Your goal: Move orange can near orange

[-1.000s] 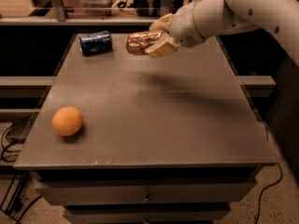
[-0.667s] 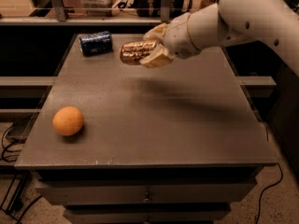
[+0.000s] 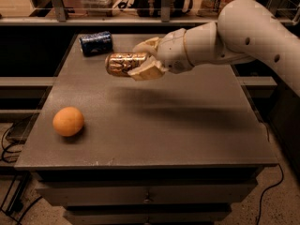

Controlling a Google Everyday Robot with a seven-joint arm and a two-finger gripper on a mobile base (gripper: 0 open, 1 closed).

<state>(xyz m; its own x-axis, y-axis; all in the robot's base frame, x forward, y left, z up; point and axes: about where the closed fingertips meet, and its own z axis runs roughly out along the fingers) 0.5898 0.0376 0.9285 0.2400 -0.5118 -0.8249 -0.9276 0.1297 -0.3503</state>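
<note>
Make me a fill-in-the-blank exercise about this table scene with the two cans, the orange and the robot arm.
1. The two-finger gripper is shut on the shiny golden-orange drink can, holding it in the air ___ the grey table.
2. The round matte orange fruit sits near the table's front ___ corner, as the camera sees it.
3. The dark blue can lies on its ___ at the table's far edge.
Missing words: above; left; side.

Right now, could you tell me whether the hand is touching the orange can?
Touching. The camera view shows the hand clamped on the orange can at its right end, one finger above and one below, holding it sideways above the table.
</note>
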